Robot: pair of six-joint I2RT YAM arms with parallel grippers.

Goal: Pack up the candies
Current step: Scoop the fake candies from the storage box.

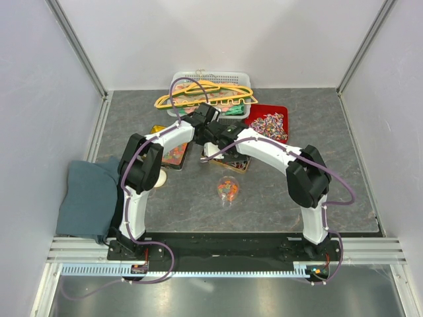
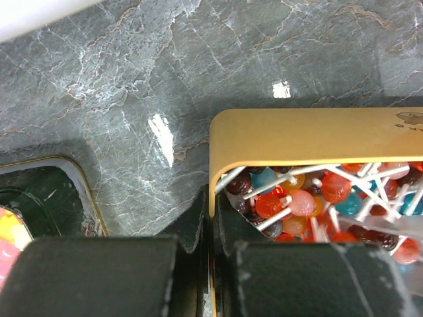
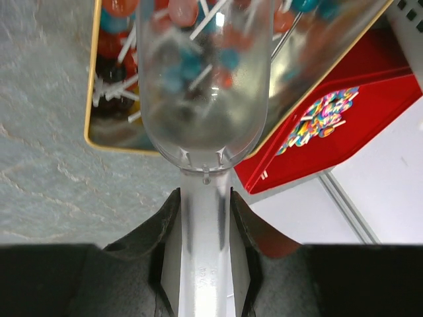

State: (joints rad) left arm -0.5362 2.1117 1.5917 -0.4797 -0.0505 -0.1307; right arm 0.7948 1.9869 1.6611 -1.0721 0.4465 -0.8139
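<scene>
My left gripper (image 1: 208, 120) (image 2: 213, 214) is shut on the side wall of a gold tin (image 2: 297, 135) full of lollipops (image 2: 301, 201). My right gripper (image 1: 215, 139) (image 3: 205, 201) is shut on the handle of a clear plastic scoop (image 3: 205, 79), whose bowl hangs over that tin (image 3: 106, 135). Yellow and pink gummies (image 2: 8, 231) lie in a second gold tin (image 1: 173, 153) to the left. Red, blue and white wrapped candies (image 1: 271, 125) (image 3: 318, 117) fill a red tray (image 3: 370, 112) at the right. The arms hide most of the lollipop tin (image 1: 234, 164) in the top view.
A small clear cup (image 1: 227, 189) holding a few candies stands in front of the tins. A white basket (image 1: 211, 82) with yellow hangers is at the back. A grey cloth (image 1: 86, 195) lies at the left edge, a small white object (image 1: 162, 177) beside it.
</scene>
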